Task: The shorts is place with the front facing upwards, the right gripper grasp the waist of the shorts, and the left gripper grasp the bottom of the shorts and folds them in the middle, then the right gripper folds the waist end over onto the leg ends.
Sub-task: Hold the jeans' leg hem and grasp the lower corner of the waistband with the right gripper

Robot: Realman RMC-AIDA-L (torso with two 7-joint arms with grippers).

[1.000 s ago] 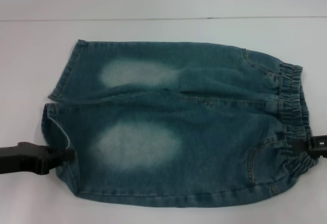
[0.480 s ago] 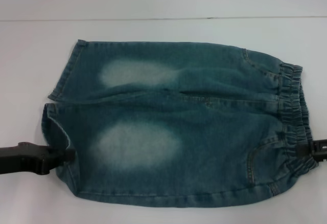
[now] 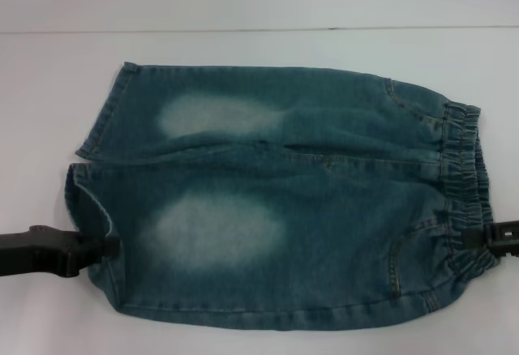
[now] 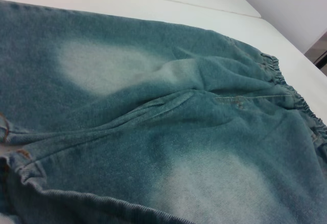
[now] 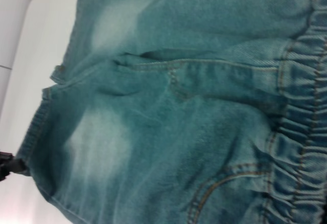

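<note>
The blue-green denim shorts (image 3: 276, 201) with pale faded thigh patches lie flat, front up, on the white surface (image 3: 259, 47), legs to the left and waist to the right. At the near left, the black left gripper (image 3: 101, 247) meets the near leg's stitched hem (image 3: 85, 209), jaws apparently closed on the cloth. At the near right, the black right gripper (image 3: 486, 237) touches the gathered elastic waist (image 3: 462, 177); whether its jaws are closed cannot be told. Farther back, the far leg's hem (image 3: 109, 112) lies flat, untouched.
</note>
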